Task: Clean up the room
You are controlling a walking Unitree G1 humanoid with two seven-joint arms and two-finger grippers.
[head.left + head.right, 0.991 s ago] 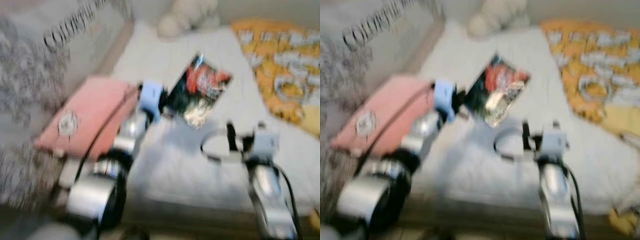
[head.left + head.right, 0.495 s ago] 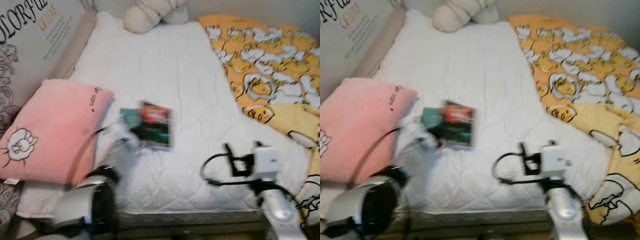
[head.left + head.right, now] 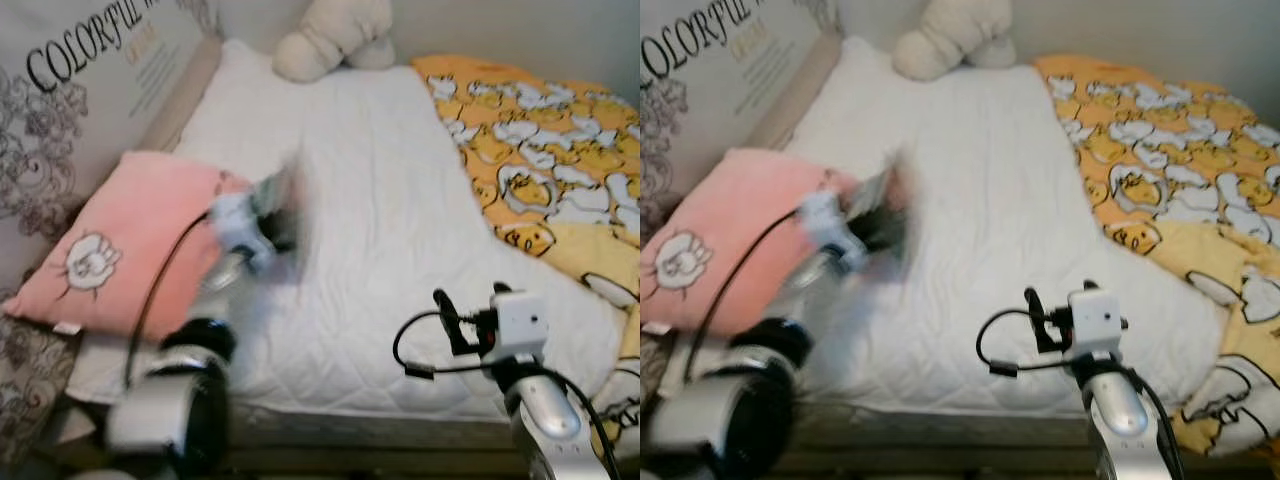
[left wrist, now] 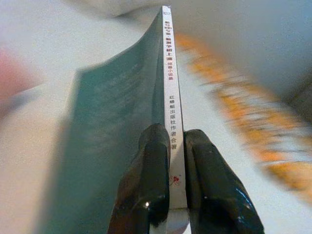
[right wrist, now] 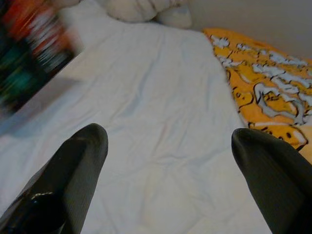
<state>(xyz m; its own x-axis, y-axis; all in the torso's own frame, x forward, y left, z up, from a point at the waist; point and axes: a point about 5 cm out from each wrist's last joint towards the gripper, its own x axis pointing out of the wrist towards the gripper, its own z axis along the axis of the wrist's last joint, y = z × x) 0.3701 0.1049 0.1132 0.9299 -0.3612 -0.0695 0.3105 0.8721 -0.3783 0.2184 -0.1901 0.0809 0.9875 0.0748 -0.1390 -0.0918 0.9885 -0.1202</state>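
Head views: left gripper point(image 3: 262, 215) blurred, holds book point(image 3: 875, 195) above bed point(image 3: 380, 200), beside pink pillow point(image 3: 130, 240); right gripper point(image 3: 447, 318) hangs over the bed's near edge.
Left wrist: fingers point(image 4: 155, 161) pinch book point(image 4: 168, 97) by its spine.
Right wrist: fingers point(image 5: 78, 161) spread wide, nothing held.
Risk: thin spine pinch, fast swing could twist the book loose.

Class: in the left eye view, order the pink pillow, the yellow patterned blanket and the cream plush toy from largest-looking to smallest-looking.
1. Yellow patterned blanket, though cut off at the frame edge.
2. Pink pillow, nearer the camera, so its lead over the toy is unsure.
3. Cream plush toy.
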